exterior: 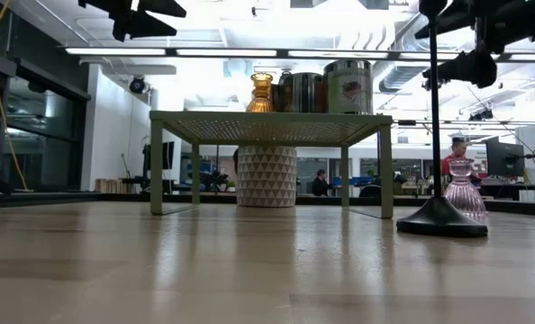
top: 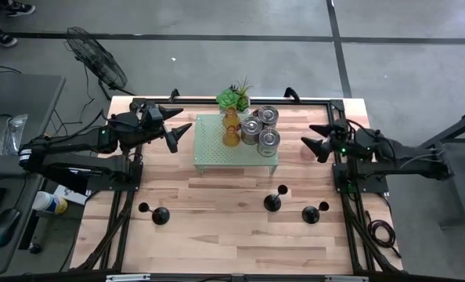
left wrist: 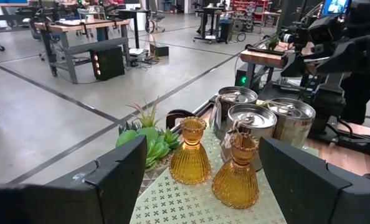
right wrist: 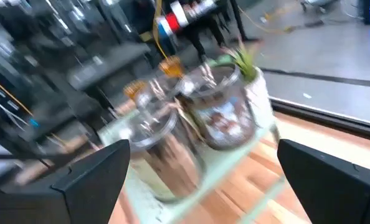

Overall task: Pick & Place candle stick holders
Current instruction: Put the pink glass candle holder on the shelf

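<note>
Amber holders (left wrist: 235, 174) sit closest to my left tool's camera, two ribbed glass ones side by side on the pale green perforated stand (top: 217, 149). Behind them, three silvery cylindrical holders (top: 261, 130) stand clustered on the same stand, toward the upper centre of the high view. So five holders look already placed, if the stand is where they belong; that is my reading, not something shown.

Three black holders (top: 272, 202) with round bases and thin stems are still on the bare counter (top: 217, 227): one at lower left of the high view, two at lower right. In the low view one of them stands at the right of the frame, with what seems a pinkish glass piece (exterior: 466, 193) just behind it; I cannot place that one from above.

My left tool (top: 178, 128) hovers left of the stand with its fingers spread wide and nothing between them. My right tool (top: 317, 139) hovers right of the stand, fingers fully apart, also empty. Neither touches a holder.

I judge the job a little past halfway, the black ones remaining. Beyond the stand sits the green spiky plant (top: 234, 97), untouched.
</note>
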`<action>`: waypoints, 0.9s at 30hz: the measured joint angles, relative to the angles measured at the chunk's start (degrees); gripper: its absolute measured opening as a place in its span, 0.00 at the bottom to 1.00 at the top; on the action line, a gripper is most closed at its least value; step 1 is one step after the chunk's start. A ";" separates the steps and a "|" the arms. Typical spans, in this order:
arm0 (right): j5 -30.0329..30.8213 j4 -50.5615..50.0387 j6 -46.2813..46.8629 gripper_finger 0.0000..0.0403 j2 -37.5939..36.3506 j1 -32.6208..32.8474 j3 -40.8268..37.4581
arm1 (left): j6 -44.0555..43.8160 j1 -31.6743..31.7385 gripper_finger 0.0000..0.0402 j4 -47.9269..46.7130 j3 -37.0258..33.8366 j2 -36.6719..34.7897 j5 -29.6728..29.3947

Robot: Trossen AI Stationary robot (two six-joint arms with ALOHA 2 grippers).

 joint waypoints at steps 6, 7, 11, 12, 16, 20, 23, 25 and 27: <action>0.66 -15.91 -0.46 0.99 6.32 -2.64 9.07 | -1.15 0.00 0.76 0.09 0.00 0.00 -0.04; 0.49 -19.06 0.27 0.99 7.64 -3.30 10.81 | -1.28 0.00 0.76 0.09 0.00 0.00 -0.06; -0.15 -32.03 5.95 0.99 13.50 -6.38 17.63 | -1.28 0.00 0.76 0.09 0.00 0.00 -0.17; -0.93 -35.47 8.04 0.99 14.94 -7.30 19.14 | -1.28 0.00 0.76 0.09 0.00 0.00 -0.16; -5.66 -47.34 15.72 0.99 20.03 -11.57 23.80 | -1.28 0.00 0.76 0.09 0.00 0.00 -0.17; -11.14 -48.46 14.26 0.99 22.35 -14.09 24.28 | -1.28 0.00 0.76 0.07 0.00 0.00 -0.16; -15.35 -48.45 14.27 0.99 23.15 -14.43 24.22 | -1.28 0.00 0.76 0.07 0.00 0.00 -0.15; -16.61 -48.36 14.53 0.99 23.36 -14.37 24.22 | -1.28 0.00 0.76 0.04 0.00 0.00 -0.15; -16.99 -48.34 15.54 0.99 23.64 -14.39 24.22 | -1.28 0.00 0.76 0.04 0.00 0.00 -0.15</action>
